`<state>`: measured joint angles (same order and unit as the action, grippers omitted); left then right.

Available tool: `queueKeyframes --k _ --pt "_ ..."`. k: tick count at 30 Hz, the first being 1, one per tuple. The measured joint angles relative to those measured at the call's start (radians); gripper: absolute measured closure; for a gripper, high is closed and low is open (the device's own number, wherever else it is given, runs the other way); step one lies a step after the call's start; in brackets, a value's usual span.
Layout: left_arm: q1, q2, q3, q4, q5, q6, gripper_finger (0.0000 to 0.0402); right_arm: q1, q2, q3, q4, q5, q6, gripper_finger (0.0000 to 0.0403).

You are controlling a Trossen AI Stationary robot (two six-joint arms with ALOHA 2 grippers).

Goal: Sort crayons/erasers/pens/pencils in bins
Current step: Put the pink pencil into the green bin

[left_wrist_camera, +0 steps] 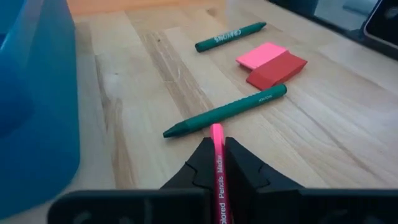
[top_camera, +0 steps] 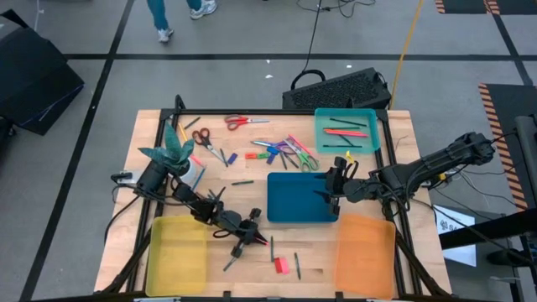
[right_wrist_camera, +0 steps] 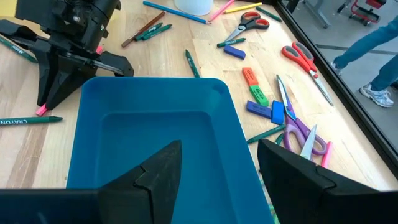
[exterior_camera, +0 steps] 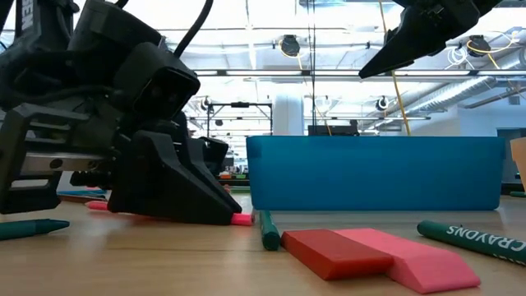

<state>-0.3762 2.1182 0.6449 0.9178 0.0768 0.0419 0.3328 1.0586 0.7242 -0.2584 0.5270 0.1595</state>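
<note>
The left gripper (top_camera: 243, 238) is low at the table, its fingers closed on a pink pencil (left_wrist_camera: 218, 163) that lies along the gap between them. The pencil is light, stiff and smooth, so a narrow pinch near mid-length should keep it from pivoting. Just ahead of it lie two green crayons (left_wrist_camera: 227, 111) and a red eraser (left_wrist_camera: 277, 70) touching a pink eraser (left_wrist_camera: 261, 55); the erasers look soft, grippy and blocky, best taken across their short sides. The right gripper (right_wrist_camera: 219, 163) hangs above the blue bin (right_wrist_camera: 155, 87), fingers half open and holding nothing. The yellow bin (top_camera: 176, 252) sits near the left arm.
</note>
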Motion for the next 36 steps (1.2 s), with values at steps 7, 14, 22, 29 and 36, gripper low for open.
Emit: queueKeyframes --k 7,14,22,29,36 --pt "0.0 -0.151 0.004 -0.258 -0.029 0.002 0.0386 0.0 0.0 0.0 0.006 -0.001 -0.022 0.02" --pt "0.002 -0.28 0.091 -0.581 -0.099 0.006 0.0382 0.0 0.0 0.0 0.008 -0.003 -0.025 0.02" --pt "0.004 -0.339 0.177 -0.724 -0.129 -0.074 0.0383 0.003 0.0 0.0 0.016 -0.033 -0.026 0.02" --pt "0.001 -0.403 0.191 -0.712 -0.18 -0.148 0.0388 0.021 0.0 0.0 0.03 -0.057 -0.04 0.02" --pt "0.006 -0.506 0.194 -0.648 -0.261 -0.202 0.0386 0.052 0.0 0.0 0.044 -0.057 -0.044 0.02"
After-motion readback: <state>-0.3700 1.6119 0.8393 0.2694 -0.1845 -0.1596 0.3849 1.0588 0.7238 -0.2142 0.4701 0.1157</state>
